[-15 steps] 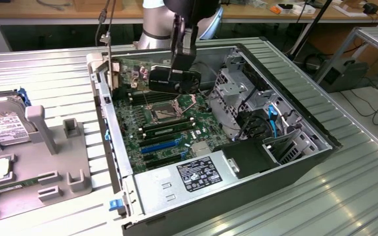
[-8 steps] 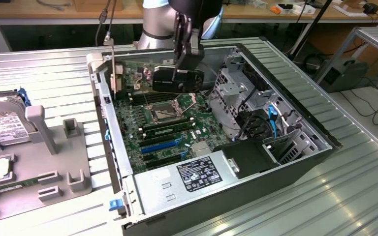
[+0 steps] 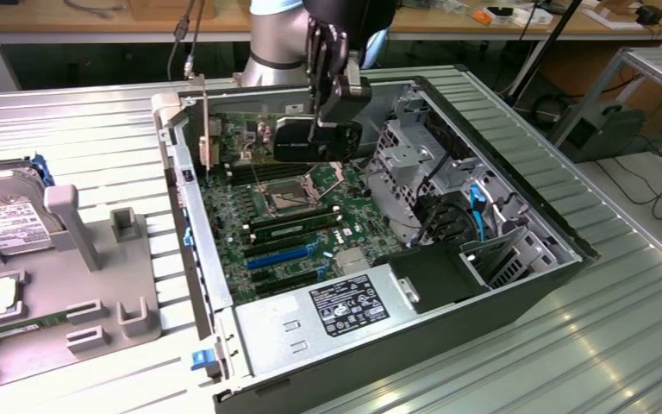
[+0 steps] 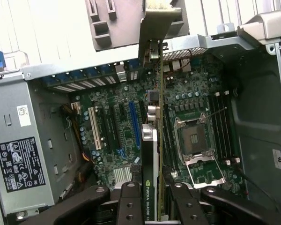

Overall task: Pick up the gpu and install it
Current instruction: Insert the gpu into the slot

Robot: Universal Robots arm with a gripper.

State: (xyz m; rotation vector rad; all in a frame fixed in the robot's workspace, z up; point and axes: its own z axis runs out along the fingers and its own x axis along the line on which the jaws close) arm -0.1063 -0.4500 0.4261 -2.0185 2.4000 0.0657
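pincer first: we see it clenched on the gpu, with a dark finger pressed against each flat side of the card, which stands on edge between them. the card's silver bracket sits at the end away from the fingers, by the rear wall of the computer case.

at nine o'clock in the exterior view, a silver hard drive with a white label lies in a grey holder on the slatted metal table. toward the middle, the case lies on its side with its panel off and the green motherboard facing up. the arm comes in from twelve o'clock and holds the gpu over the board, just at twelve o'clock of the open cpu socket, with the bracket end pointing toward nine o'clock. we cannot tell whether the card's lower edge touches a slot.

at six o'clock of the socket run the blue slots, and beyond them lies the power supply with its black label. at three o'clock of the socket stands the metal drive cage, and further toward four o'clock blue cables curl inside the case.
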